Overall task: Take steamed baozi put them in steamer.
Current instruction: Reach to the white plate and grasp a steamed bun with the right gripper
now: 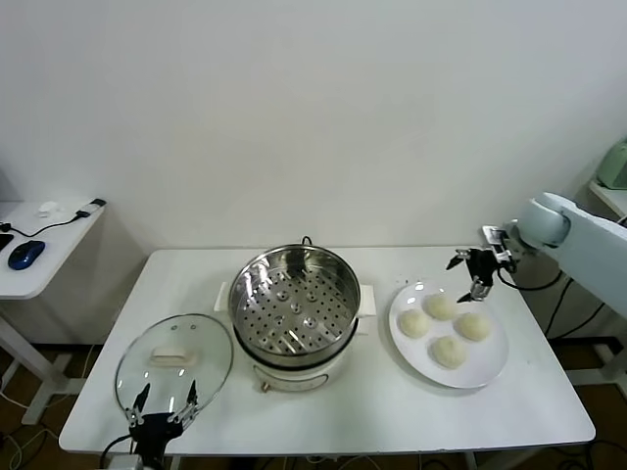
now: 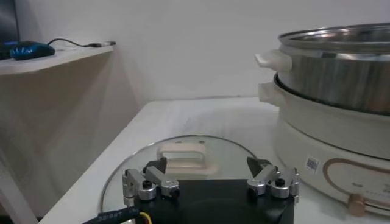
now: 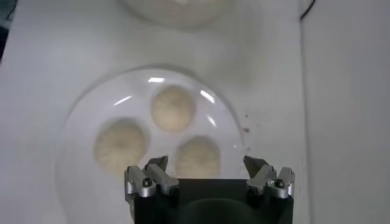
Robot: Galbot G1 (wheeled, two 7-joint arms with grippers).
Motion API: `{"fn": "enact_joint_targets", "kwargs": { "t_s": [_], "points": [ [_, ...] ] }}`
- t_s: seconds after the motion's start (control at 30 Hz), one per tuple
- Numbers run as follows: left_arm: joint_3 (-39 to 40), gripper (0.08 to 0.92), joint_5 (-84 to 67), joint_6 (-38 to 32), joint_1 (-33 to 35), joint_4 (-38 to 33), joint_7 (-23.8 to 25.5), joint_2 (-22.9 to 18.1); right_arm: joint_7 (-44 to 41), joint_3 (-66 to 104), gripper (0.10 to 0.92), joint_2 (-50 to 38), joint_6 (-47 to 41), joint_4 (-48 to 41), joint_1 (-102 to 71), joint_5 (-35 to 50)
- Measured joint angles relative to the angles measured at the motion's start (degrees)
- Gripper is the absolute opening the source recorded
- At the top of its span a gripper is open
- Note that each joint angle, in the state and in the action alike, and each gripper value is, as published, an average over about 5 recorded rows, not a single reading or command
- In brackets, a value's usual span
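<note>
Right gripper (image 1: 479, 277): wide open, empty, above plate (image 1: 493, 369).
Baozi (image 1: 440, 306): soft, slightly apart; squashing or nudging neighbours possible.
Left gripper (image 1: 161, 414): open, empty, parked by lid (image 1: 174, 361).

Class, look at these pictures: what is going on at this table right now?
A two-armed robot is about to move steamed baozi from a white plate into the steamer, which stands open and empty; its glass lid lies on the table beside it. The right hand hangs open above the plate's four buns, holding nothing. The left hand waits open over the lid. No bun has been picked up yet.
</note>
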Motion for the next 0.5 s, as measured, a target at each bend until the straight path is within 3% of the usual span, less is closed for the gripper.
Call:
{"fn": "enact_joint_targets", "kwargs": {
  "t_s": [0.5],
  "points": [
    [0.9, 0.823, 0.4, -1.0, 0.3, 1.2, -0.1, -0.4, 1.5, 1.1, 0.823, 8.4, -2.2, -11.3, -5.3, -2.4]
  ]
}}
